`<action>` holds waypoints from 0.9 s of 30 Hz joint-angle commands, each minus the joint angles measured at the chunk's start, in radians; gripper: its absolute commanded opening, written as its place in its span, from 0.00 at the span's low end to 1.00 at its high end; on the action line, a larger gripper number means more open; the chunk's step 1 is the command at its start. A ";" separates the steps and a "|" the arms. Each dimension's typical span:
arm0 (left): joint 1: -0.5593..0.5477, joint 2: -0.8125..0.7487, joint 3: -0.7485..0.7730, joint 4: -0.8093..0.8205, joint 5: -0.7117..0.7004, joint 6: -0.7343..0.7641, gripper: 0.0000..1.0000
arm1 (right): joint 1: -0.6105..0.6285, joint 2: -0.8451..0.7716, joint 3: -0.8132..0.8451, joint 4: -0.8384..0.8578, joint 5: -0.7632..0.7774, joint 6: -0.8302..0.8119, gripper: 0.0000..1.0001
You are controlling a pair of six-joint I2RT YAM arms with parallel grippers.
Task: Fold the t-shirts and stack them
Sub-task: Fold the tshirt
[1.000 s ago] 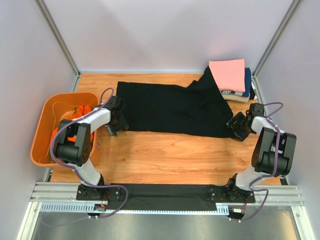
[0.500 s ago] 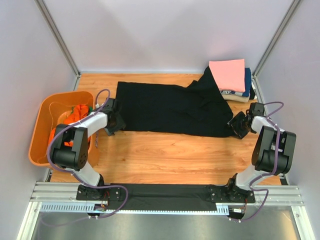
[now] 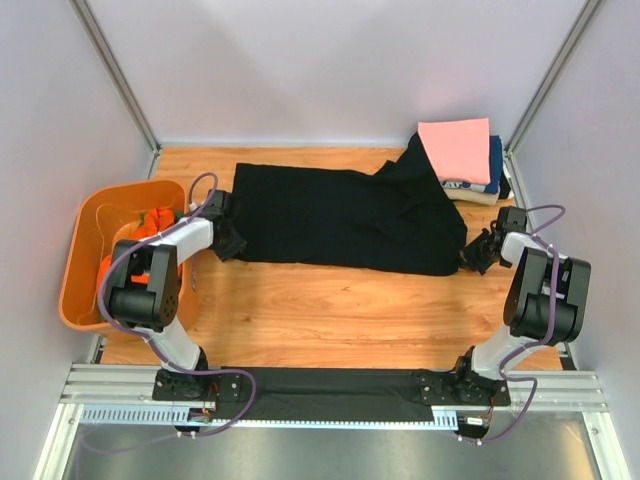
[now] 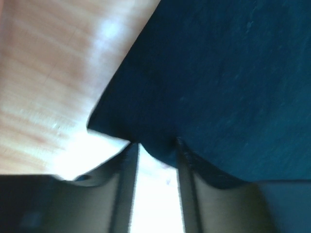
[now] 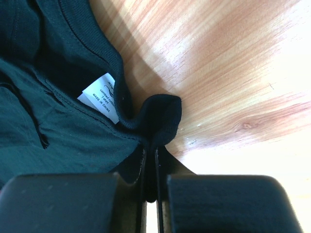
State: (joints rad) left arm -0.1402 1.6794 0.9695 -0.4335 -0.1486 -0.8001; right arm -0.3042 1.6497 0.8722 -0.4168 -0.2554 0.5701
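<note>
A black t-shirt (image 3: pixel 340 215) lies spread flat across the middle of the table. My left gripper (image 3: pixel 228 240) sits at its left edge. In the left wrist view the gripper (image 4: pixel 154 150) is open, with the shirt's hem (image 4: pixel 155 141) lying between the fingertips. My right gripper (image 3: pixel 478 255) is at the shirt's right end. Seen from the right wrist, it (image 5: pixel 150 150) is shut on a fold of the black collar (image 5: pixel 163 116), beside the white label (image 5: pixel 102 97). Folded shirts are stacked at the back right, a pink one (image 3: pixel 458 148) on top of navy (image 3: pixel 495 160) and cream (image 3: pixel 470 190).
An orange plastic tub (image 3: pixel 90 260) stands at the left edge, close to the left arm, with an orange shirt (image 3: pixel 150 225) inside. White walls and metal posts enclose the table. Bare wood (image 3: pixel 340 310) shows in front of the black shirt.
Both grippers have stayed at the black shirt's ends. The right one has shut on the collar fold. The left jaws have narrowed around the hem.
</note>
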 commanded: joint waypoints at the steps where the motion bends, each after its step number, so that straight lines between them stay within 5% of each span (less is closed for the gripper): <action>1: 0.065 0.057 0.046 0.047 -0.034 -0.031 0.35 | -0.001 0.009 -0.015 0.012 0.018 -0.012 0.00; 2: 0.070 0.062 0.058 0.053 -0.032 -0.024 0.22 | -0.001 0.002 -0.013 0.007 0.018 -0.010 0.00; 6: 0.079 0.049 0.077 0.050 -0.029 0.004 0.00 | -0.001 -0.028 -0.002 -0.017 0.001 -0.003 0.00; 27: 0.076 -0.605 -0.193 -0.235 0.099 -0.022 0.00 | -0.150 -0.525 -0.058 -0.290 0.047 0.047 0.00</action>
State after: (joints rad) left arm -0.1085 1.1503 0.7918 -0.5907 0.0139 -0.7719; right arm -0.4263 1.1950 0.8417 -0.6483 -0.2440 0.6022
